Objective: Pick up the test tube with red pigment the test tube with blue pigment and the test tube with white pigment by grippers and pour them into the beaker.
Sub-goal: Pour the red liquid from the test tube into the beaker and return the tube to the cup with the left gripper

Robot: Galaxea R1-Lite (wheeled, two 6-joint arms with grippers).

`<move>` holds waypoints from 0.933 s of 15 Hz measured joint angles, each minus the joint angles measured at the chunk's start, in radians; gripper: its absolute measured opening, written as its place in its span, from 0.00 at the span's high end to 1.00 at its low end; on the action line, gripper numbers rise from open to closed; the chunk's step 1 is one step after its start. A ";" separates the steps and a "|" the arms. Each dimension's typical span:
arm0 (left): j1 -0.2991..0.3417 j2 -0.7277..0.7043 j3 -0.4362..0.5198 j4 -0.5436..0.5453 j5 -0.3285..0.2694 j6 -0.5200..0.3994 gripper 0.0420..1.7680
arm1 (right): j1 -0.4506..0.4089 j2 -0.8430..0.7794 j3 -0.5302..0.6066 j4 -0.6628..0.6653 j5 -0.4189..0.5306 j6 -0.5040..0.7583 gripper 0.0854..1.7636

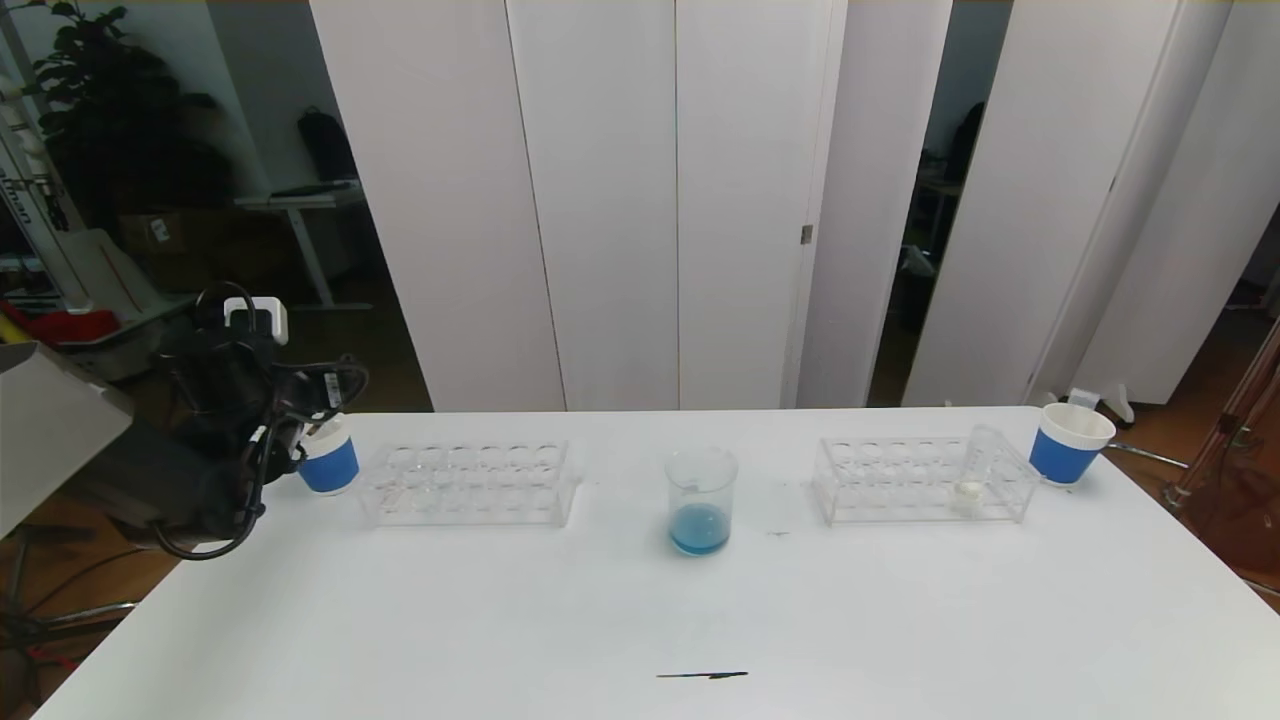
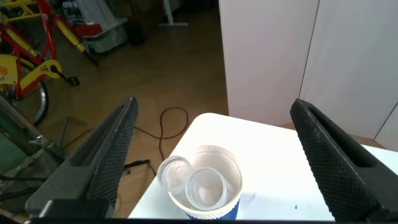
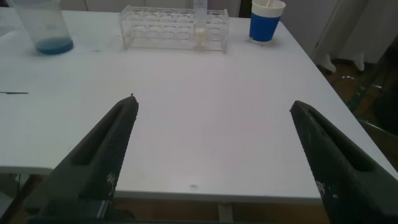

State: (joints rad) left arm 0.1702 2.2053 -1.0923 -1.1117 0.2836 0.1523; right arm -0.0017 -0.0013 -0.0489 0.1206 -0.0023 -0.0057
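Observation:
The beaker point(image 1: 700, 497) stands at the table's middle with blue liquid in its bottom; it also shows in the right wrist view point(image 3: 45, 28). The test tube with white pigment point(image 1: 975, 468) stands in the right clear rack point(image 1: 900, 480), a cream blob at its bottom, and shows in the right wrist view point(image 3: 200, 32). No tube holding blue or red liquid is in view. My left gripper point(image 2: 214, 102) is open and empty above a blue-banded cup point(image 2: 205, 183) that holds two empty clear tubes. My right gripper point(image 3: 214, 104) is open and empty over the table's near right edge, out of the head view.
An empty clear rack point(image 1: 468, 483) stands left of the beaker, beside the left cup point(image 1: 328, 462). A second blue-banded cup point(image 1: 1068, 443) stands at the far right corner. A thin dark mark point(image 1: 702, 676) lies near the front edge.

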 joint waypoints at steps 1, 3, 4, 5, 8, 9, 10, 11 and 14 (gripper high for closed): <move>-0.006 -0.043 0.020 0.017 0.000 0.000 0.01 | 0.000 0.000 0.000 0.000 -0.001 0.000 0.01; -0.021 -0.156 0.069 0.068 0.000 -0.001 0.01 | 0.000 0.000 0.000 0.000 0.000 0.000 0.01; -0.026 -0.217 0.094 0.098 0.000 -0.003 0.01 | 0.000 0.000 0.000 0.000 0.000 0.000 0.01; -0.029 -0.279 0.124 0.130 0.000 -0.005 0.01 | 0.000 0.000 0.000 0.000 0.000 0.000 0.01; -0.034 -0.481 0.223 0.228 -0.001 -0.004 0.01 | 0.000 0.000 0.000 0.000 0.001 0.000 0.01; -0.039 -0.551 0.255 0.262 -0.001 -0.004 0.01 | 0.000 0.000 0.000 0.000 0.001 0.000 0.01; -0.046 -0.623 0.289 0.297 -0.001 -0.004 0.01 | 0.000 0.000 0.000 0.000 0.001 0.000 0.01; -0.054 -0.702 0.329 0.330 -0.001 -0.004 0.01 | 0.000 0.000 0.000 0.000 0.000 0.000 0.01; -0.082 -0.935 0.458 0.425 0.000 0.001 0.01 | 0.000 0.000 0.000 0.000 0.000 0.000 0.01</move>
State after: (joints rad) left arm 0.0883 1.2704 -0.6340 -0.6868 0.2836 0.1534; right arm -0.0017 -0.0013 -0.0489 0.1202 -0.0019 -0.0057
